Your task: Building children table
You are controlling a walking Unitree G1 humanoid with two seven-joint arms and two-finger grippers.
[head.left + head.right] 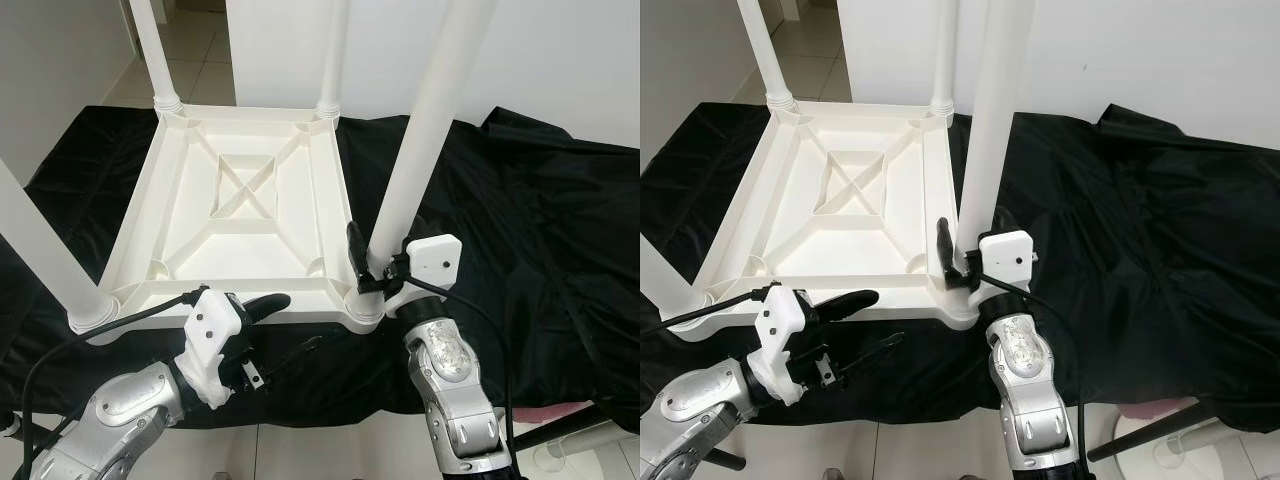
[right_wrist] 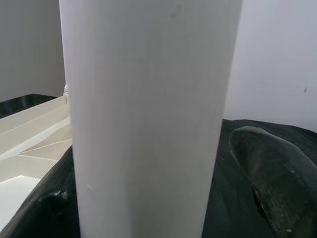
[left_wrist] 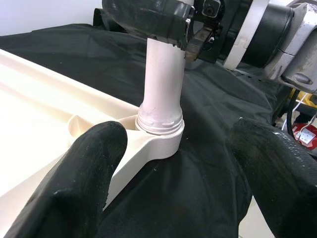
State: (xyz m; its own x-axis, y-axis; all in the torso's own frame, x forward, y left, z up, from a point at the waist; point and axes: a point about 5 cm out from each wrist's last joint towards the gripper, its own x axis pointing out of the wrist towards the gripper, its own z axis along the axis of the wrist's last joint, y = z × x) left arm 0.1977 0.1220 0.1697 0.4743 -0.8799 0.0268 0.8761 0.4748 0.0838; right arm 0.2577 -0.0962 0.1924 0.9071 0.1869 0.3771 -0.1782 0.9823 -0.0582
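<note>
1. The tops of all four white legs run out of frame, and the near-left leg [image 1: 45, 265] is cut by the picture edge. The right gripper's far finger is hidden behind the near-right leg [image 1: 420, 150], and its wrist camera faces the leg's blank white shaft, so little else can be made out there.
2. The white table top [image 1: 240, 215] lies upside down, ribbed underside up, with a leg standing in each corner socket.
3. The right gripper [image 1: 368, 268] is open around the near-right leg just above its socket [image 1: 365, 310], one finger [image 1: 355, 255] visible on the side toward the table's middle.
4. The left gripper [image 1: 275, 325] hovers low at the table's near edge, its fingers spread wide and holding nothing; in its wrist view the two black fingertips [image 3: 74, 183] frame the same socket without touching it.
5. Open black cloth [image 1: 540, 230] lies to the right of the table. The table's near rim sits close to the cloth's front edge, with both arms crowded into the narrow strip there.
6. The cloth is wrinkled and spread over a work table above a pale tiled floor [image 1: 190, 45]; a white wall [image 1: 560, 50] stands just behind.
</note>
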